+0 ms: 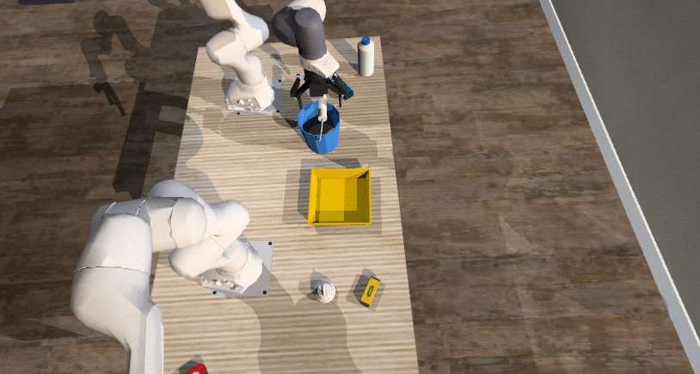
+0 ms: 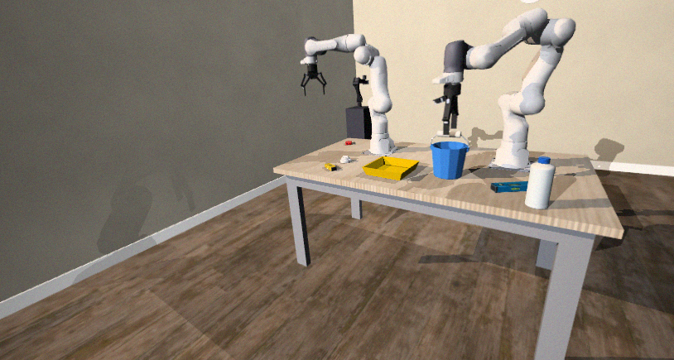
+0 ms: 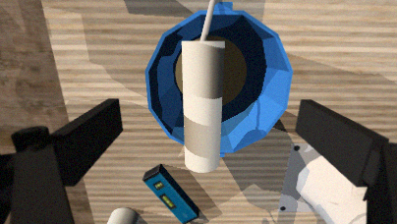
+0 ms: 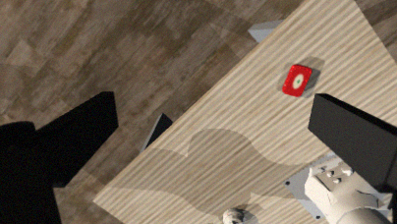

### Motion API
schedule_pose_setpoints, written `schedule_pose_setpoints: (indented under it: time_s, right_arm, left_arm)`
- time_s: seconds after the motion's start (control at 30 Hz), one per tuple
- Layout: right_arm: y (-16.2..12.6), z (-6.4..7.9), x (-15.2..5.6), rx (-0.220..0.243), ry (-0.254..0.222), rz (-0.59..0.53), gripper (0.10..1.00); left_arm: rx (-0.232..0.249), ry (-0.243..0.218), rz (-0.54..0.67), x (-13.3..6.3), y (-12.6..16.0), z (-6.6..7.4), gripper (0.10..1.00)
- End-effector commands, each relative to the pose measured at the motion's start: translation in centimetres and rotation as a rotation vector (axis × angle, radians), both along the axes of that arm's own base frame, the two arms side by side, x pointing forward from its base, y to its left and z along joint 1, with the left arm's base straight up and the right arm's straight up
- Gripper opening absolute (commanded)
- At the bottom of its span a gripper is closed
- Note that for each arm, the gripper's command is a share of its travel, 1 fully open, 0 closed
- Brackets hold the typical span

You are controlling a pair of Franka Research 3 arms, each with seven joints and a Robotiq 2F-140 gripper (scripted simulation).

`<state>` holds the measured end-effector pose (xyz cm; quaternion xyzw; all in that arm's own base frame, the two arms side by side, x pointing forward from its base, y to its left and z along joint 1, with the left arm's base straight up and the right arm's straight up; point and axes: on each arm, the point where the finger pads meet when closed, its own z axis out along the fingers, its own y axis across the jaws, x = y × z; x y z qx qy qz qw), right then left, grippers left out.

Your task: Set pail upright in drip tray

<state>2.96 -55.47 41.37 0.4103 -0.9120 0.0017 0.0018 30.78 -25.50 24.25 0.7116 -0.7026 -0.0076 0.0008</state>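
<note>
The right fingers (image 2: 314, 93) are spread wide. Next comes the yellow, boxy tray (image 1: 340, 220) (image 2: 382, 173). Beside it, the shiny blue, flat-sided pail (image 1: 322, 144) (image 2: 448, 160) (image 3: 275, 93) stands on the stripy wood table (image 1: 235, 175) (image 2: 310, 162) (image 3: 98, 74) (image 4: 236, 98), its white handle (image 1: 322, 109) (image 2: 454, 134) (image 3: 202, 108) up, near the spread left fingers (image 1: 320, 104) (image 2: 450, 130).
</note>
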Motion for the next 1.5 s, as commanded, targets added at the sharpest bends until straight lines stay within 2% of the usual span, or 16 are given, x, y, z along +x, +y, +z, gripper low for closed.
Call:
schedule_pose_setpoints:
  time_s: [0.0,0.43,1.47]
  right_arm:
    - [0.1,-0.1,0.0,0.005,-0.002,-0.007,1.0]
    - [0.1,-0.1,0.0,0.005,-0.002,-0.007,1.0]
    - [0.1,-0.1,0.0,0.005,-0.002,-0.007,1.0]
  left_arm:
    - [-0.009,-0.012,0.005,0.5,-0.2,-0.3,1.0]
    - [-0.009,-0.012,0.005,0.5,-0.2,-1.9,1.0]
    - [-0.009,-0.012,0.005,0.5,-0.2,-1.9,1.0]
